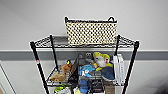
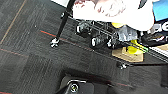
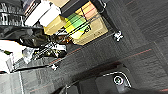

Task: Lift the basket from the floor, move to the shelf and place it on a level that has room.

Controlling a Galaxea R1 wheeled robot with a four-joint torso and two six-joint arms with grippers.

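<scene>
So the basket (image 1: 91, 32) is sitting on the top tier (image 1: 47, 42) of the black wire shelf (image 1: 130, 72), pretty much centred between the posts and much narrower than the rack. It stands upright and level, up against the pale wall (image 1: 30, 17), with its dark rim and the two little loop handles poking up at either end. Nothing is holding it in the head view.

The tier below is packed: a brown plush toy (image 1: 65, 67) on the left side, a blue plush (image 1: 86, 70) in the middle, a yellow-and-white plush (image 1: 101, 60) behind it, and a couple of white boxes (image 1: 118, 68) standing upright on the right edge. More colourful stuff sits further down, too blurry to name.

The left wrist view looks down at the dark grey carpet floor (image 2: 30, 65) with thin red lines in it, one rack post ending in a small caster (image 2: 54, 42), and a jumble of toys on a low tier above it. The right wrist view shows the same carpet, another caster (image 3: 118, 35), and a brown cardboard box (image 3: 92, 30) with some yellow and green item against it under the rack.

Fingers: honestly can't tell for either gripper, the wrist views just show dark robot hardware near the edge.
</scene>
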